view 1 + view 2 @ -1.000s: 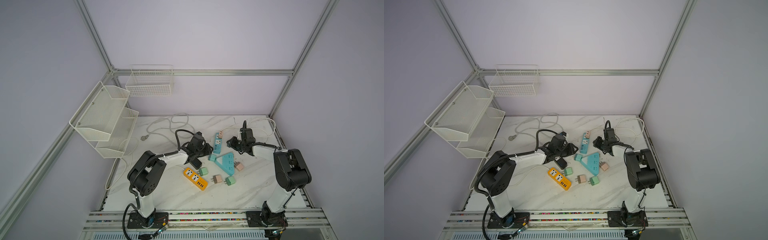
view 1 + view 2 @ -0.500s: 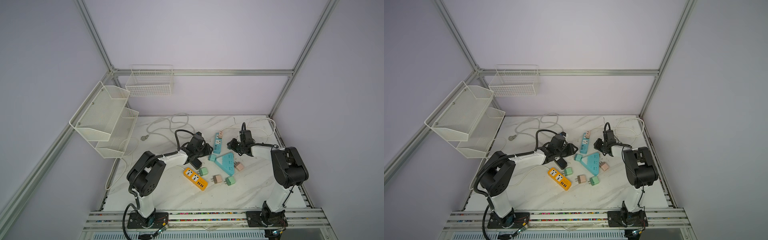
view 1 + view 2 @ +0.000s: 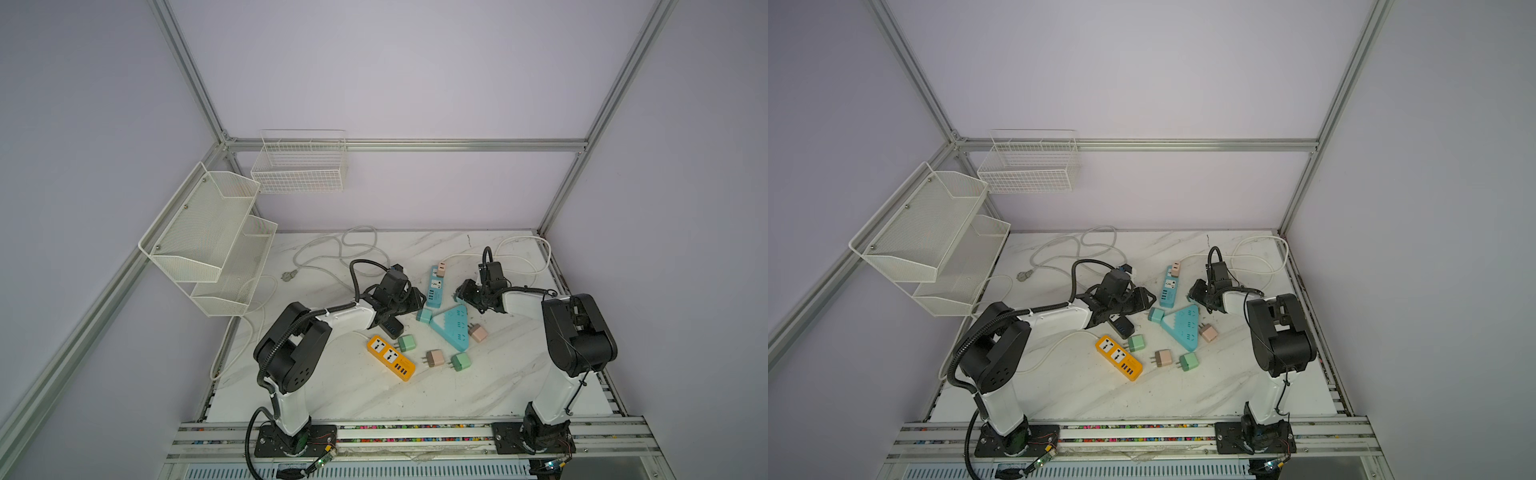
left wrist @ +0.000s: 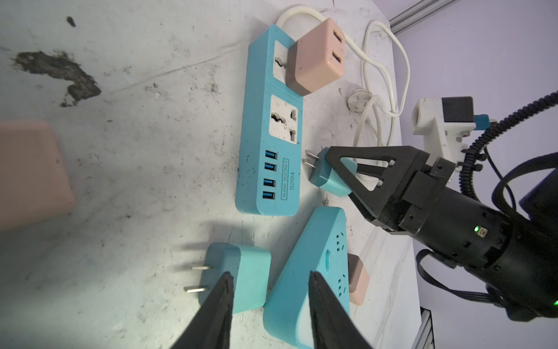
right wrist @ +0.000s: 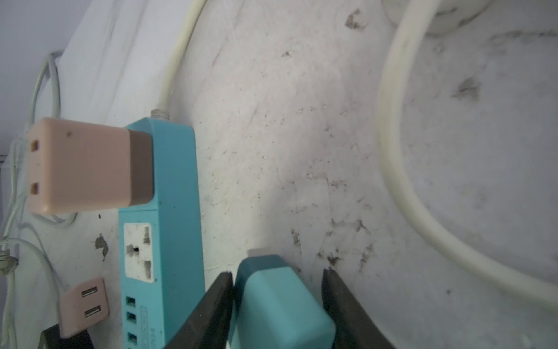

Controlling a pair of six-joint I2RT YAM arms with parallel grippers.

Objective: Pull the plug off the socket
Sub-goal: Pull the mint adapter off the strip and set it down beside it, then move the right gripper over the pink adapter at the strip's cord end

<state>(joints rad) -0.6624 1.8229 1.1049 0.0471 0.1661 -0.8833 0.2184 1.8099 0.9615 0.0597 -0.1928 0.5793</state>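
Marble worktop (image 3: 332, 395): right tool (image 5: 277, 272) brackets an unplugged teal plug (image 5: 280, 308), jaws slack; left tool (image 4: 270, 273) gapes empty. Next, likely brace the blue power strip (image 4: 262, 169) and pull its pink plug (image 4: 314, 54).

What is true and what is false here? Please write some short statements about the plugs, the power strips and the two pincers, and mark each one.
1. A pink plug sits in a socket of the blue strip. True.
2. The teal plug between the fingers of the right pincer is in a socket. False: its prongs are bare, and it lies beside the blue strip.
3. The orange strip carries a plug. False: both its sockets are empty.
4. The left pincer is open. True.
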